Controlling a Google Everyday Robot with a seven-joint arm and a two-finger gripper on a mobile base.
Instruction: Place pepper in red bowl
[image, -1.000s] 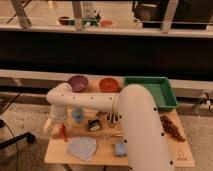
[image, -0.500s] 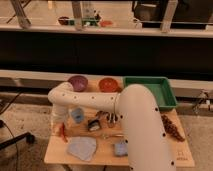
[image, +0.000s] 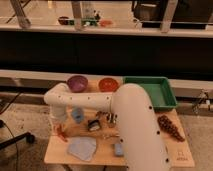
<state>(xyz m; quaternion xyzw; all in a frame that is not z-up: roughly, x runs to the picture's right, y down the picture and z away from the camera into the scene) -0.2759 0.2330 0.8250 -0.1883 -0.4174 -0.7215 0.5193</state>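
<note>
The pepper (image: 61, 133), a thin red chili, lies at the table's left edge, between the fingers of my gripper (image: 59, 125). The gripper hangs down from the white arm (image: 85, 101), which reaches left across the table. The gripper holds the pepper. The red bowl (image: 108, 84) stands at the back middle of the table, well to the right of and behind the gripper. It looks empty.
A purple bowl (image: 77, 82) stands left of the red bowl. A green tray (image: 152, 93) is at the back right. A grape bunch (image: 170, 128) lies at the right. A blue cup (image: 77, 115), a dark object (image: 93, 124), a blue cloth (image: 82, 148) and a small blue item (image: 118, 149) lie nearby.
The arm has shifted only slightly over the table's left edge. The pepper is now held in the gripper. The bowls have not moved.
</note>
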